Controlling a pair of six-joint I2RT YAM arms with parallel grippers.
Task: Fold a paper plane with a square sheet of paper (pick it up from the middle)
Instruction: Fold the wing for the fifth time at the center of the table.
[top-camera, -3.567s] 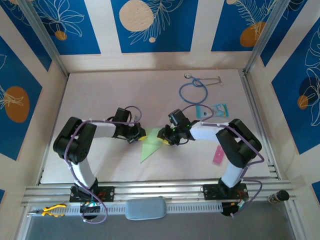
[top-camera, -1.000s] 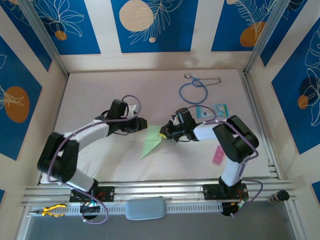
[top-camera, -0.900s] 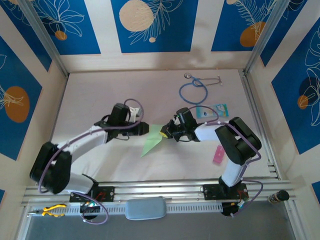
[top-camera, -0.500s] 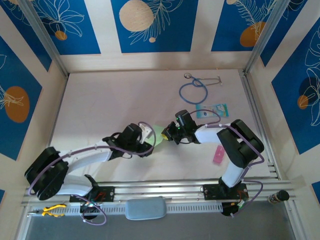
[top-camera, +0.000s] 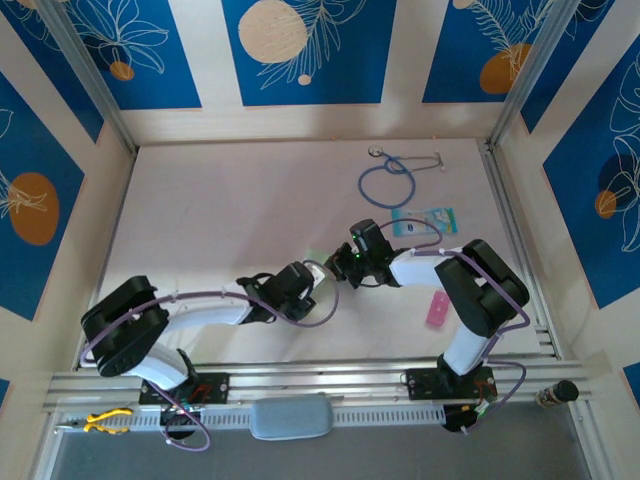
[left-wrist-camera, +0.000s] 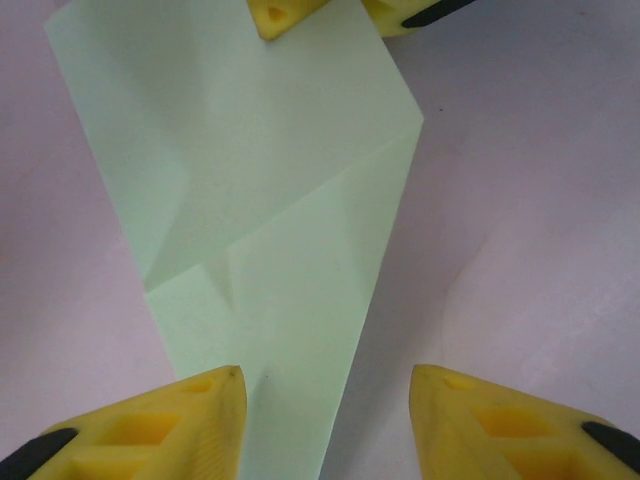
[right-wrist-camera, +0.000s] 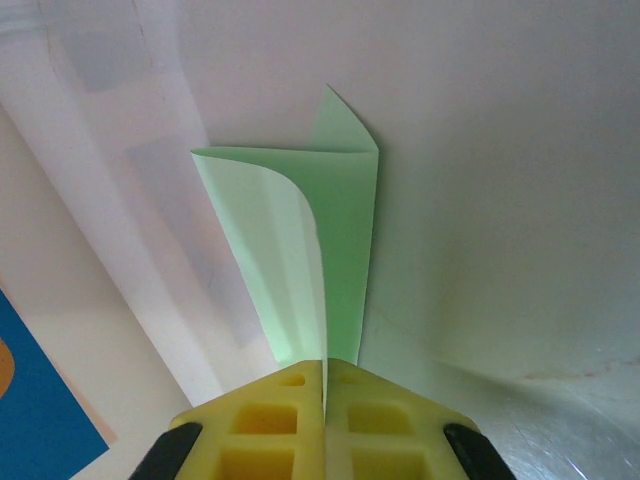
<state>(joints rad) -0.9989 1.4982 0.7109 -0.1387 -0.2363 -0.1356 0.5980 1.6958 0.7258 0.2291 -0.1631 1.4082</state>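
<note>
Overhead, blue patterned walls (top-camera: 310, 50) ringed the pale tabletop (top-camera: 220, 200); right gripper (right-wrist-camera: 325, 368) pinched the paper (right-wrist-camera: 340, 230), left gripper (left-wrist-camera: 325, 385) spread over it.

Pale table (top-camera: 220, 200), stethoscope (top-camera: 375, 152), teal card (top-camera: 425, 221), pink strip (top-camera: 436, 310)

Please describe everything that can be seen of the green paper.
The green paper is thin, plain, light green, folded into a long narrow shape with layered flaps and sharp diagonal creases. It seems to lie nearly flat on the pale table. The right pincer is shut on one end, where a loose layer curls up. The left pincer stands open over the other end; whether it touches the paper cannot be told.
</note>
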